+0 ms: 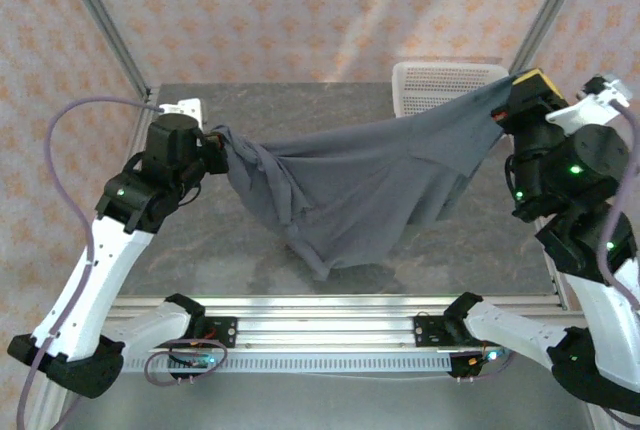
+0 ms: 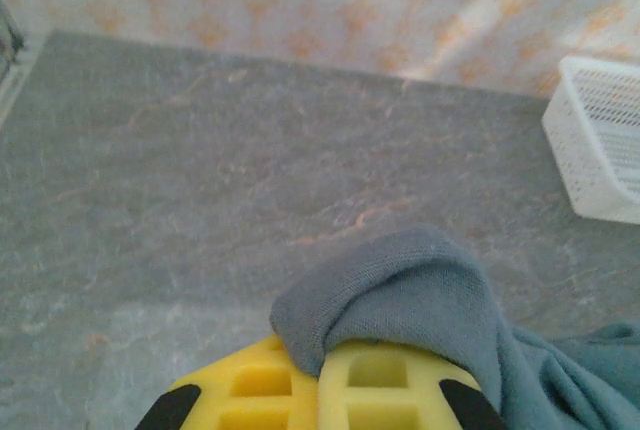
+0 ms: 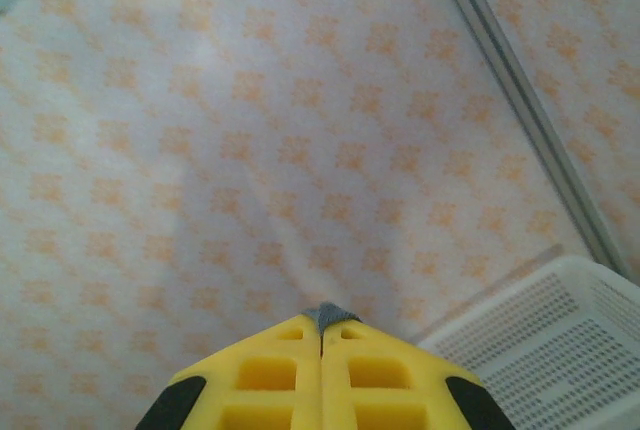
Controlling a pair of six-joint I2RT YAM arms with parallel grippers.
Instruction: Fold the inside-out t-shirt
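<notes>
Soft, even light from above; a faint shadow on the table point(image 1: 200, 240) beneath the t-shirt point(image 1: 370, 190). Wrist views are slightly blurred.

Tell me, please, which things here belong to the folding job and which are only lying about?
Job: t-shirt, hanging between the arms; left tool, shut on it; right tool, shut on it.
Lying about: white mesh basket, far right.

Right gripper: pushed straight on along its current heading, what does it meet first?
Probably the patterned wall, though depth is hard to judge. The right gripper, shut on a pinch of the t-shirt, aims above the white basket, which sits low and to the right of that line.
</notes>
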